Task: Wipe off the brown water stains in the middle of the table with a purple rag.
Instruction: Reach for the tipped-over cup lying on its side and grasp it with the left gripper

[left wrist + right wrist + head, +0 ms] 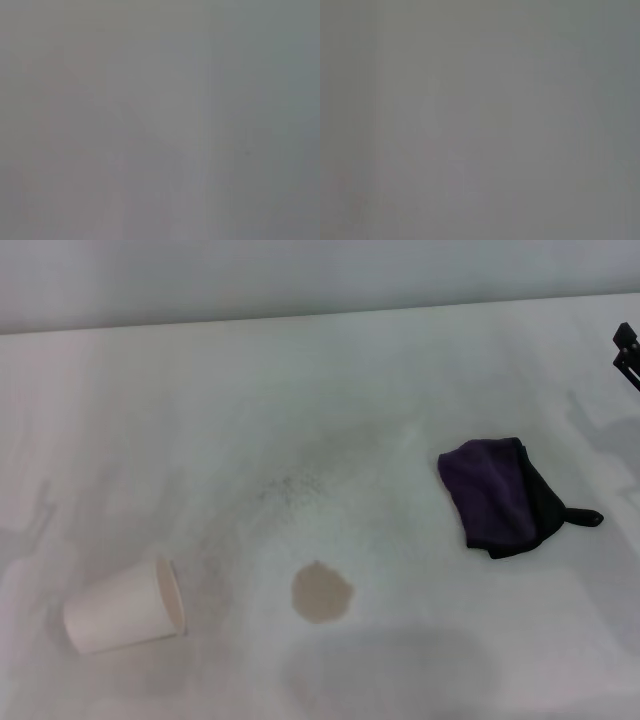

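On the table (pixel 300 390), purple rag (pixel 490 492) right of brown stain (pixel 321 592), right tool (pixel 627 352) (state unclear) at edge.

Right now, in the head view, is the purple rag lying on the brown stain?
No: the purple rag lies apart from the brown stain.

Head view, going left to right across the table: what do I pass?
Paper cup lying on its side → brown water stain → purple rag → a black bit of the right gripper at the far right edge.
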Tool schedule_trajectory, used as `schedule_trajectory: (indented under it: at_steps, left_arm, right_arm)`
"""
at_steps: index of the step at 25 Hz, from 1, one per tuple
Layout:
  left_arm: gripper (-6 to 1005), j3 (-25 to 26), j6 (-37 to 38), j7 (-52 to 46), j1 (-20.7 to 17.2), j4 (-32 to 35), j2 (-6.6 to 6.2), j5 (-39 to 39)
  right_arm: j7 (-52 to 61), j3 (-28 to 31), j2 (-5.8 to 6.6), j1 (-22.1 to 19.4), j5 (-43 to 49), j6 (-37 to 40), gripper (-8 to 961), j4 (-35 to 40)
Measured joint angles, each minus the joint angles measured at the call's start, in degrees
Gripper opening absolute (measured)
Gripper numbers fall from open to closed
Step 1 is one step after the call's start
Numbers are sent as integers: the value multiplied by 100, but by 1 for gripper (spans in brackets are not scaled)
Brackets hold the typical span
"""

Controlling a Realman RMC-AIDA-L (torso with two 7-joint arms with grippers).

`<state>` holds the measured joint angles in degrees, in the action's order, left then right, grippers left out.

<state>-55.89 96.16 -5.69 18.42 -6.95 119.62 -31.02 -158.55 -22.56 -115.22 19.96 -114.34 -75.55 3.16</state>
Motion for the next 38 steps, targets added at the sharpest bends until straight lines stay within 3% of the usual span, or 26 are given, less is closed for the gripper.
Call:
schedule_trajectory:
  at_steps: [15,19,20,22,24,25,27,30,38]
  left_arm:
    - [892,-108,-108,-824,28,0,-78,-4]
    - [892,-691,-521,-1914,-45,427,-278,-11]
    - [892,-691,-521,-1914,-45,427,-278,-11]
    - [892,-1128,-837,-2565,-117,872,-422,-16]
    - [892,-1221,-896,-2674,-124,945,-454,-19]
    - [892,-1602,-1205,-3272,-136,1245,-642,-22]
    - [892,-1823,-1352,-3609,-140,1402,-749,-23]
    - [891,-2268,-1530,-4296,-141,1777,-1022,-154]
    - [891,-2365,-1591,-5866,-255,3023,-1562,-1596]
  right_arm:
    - [0,-29,0,-1,0,76,876,11]
    - [0,-30,-6,0,3,76,875,5]
    - [0,-33,-8,0,4,76,875,4]
    - [0,-37,-9,-1,6,76,875,2]
    - [0,-38,-9,0,10,76,875,1]
    - [0,-38,-9,3,12,74,875,1]
    - [0,-37,-9,16,16,67,875,0]
    - [0,-38,-9,49,18,57,875,0]
    - [0,-5,-24,165,-3,60,875,0]
